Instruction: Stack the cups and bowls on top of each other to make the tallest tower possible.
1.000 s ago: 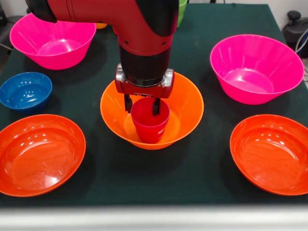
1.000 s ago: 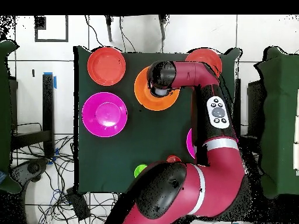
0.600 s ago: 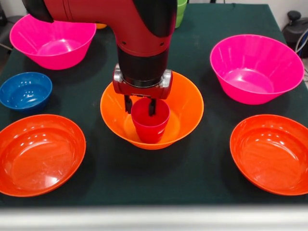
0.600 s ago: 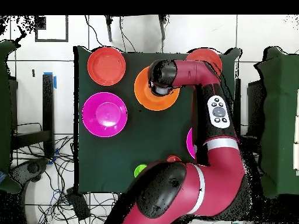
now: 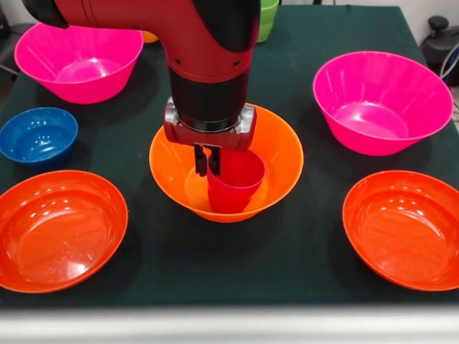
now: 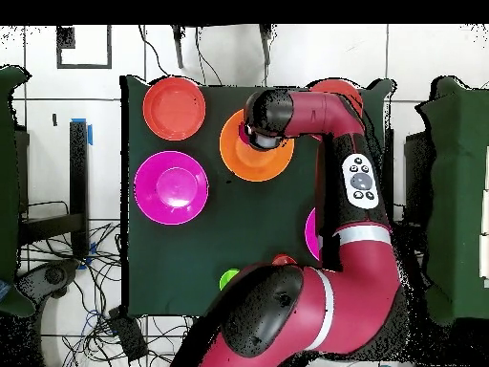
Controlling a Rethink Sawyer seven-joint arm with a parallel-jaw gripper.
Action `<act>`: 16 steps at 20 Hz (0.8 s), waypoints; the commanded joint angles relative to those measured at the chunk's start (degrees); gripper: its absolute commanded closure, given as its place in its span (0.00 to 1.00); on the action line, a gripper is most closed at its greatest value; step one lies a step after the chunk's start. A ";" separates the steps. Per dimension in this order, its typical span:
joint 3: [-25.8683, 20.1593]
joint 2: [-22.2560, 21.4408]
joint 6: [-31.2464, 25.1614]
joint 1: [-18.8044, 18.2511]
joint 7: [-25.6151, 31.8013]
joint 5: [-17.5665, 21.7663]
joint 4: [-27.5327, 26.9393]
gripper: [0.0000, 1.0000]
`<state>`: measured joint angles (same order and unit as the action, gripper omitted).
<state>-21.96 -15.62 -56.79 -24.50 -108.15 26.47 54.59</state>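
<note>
Red cup (image 5: 235,180) tilts inside the orange bowl (image 5: 280,154), gripper (image 5: 206,163) pinching its rim; next, lift it.

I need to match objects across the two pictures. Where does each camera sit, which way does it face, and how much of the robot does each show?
Front view: across the table, facing the robot; shows the forearm and gripper on the red cup.
Overhead view: above, looking straight down; shows the whole arm.
Shared: large orange bowl, pink bowl.
</note>
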 commanded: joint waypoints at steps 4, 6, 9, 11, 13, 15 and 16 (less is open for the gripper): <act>0.20 1.48 -5.75 2.01 3.92 0.23 -1.69 1.00; 0.21 1.64 -6.05 2.19 3.88 0.22 -1.91 1.00; 0.41 1.14 -5.42 1.95 3.72 0.10 -0.52 1.00; 0.39 1.09 -5.81 1.89 4.14 0.04 -0.36 1.00; 0.43 0.48 -5.60 1.73 4.34 -0.09 0.87 1.00; 0.47 0.32 -5.48 1.77 4.18 -0.11 1.20 1.00; 0.51 0.36 -5.66 1.83 4.18 -0.10 1.18 1.00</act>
<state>-21.79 -15.18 -56.99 -24.32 -108.15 26.46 54.36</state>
